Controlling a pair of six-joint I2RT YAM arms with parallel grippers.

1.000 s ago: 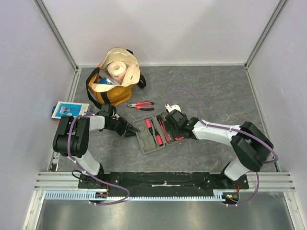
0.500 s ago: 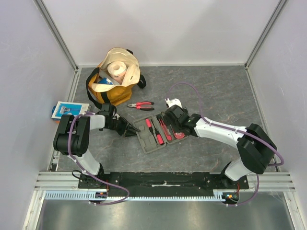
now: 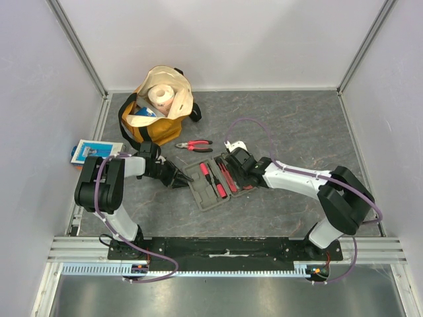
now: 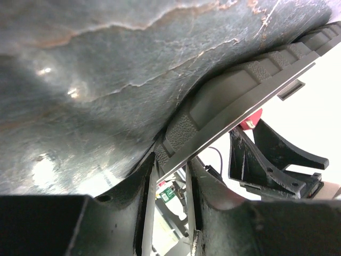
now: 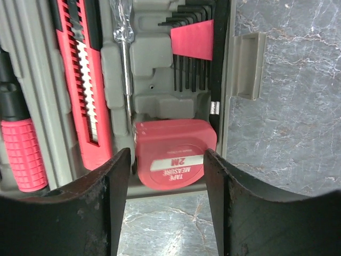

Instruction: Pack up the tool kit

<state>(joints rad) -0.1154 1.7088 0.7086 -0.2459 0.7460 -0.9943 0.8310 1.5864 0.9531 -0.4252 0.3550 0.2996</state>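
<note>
one tape measure (image 5: pixel 173 154) reads "tape measure 2m".

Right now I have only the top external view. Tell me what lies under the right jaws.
Observer: A red tape measure, marked 2M, lies in a corner slot of the case. The right gripper has its jaws open either side of it.
Operator: Report the slots beside it.
Observer: Filled: hex keys in a red holder, a clear-handled screwdriver and a red knife.
Operator: Now check the left jaws.
Observer: The left gripper shows only a narrow gap, its tips at the case's edge. I cannot tell whether it grips.
</note>
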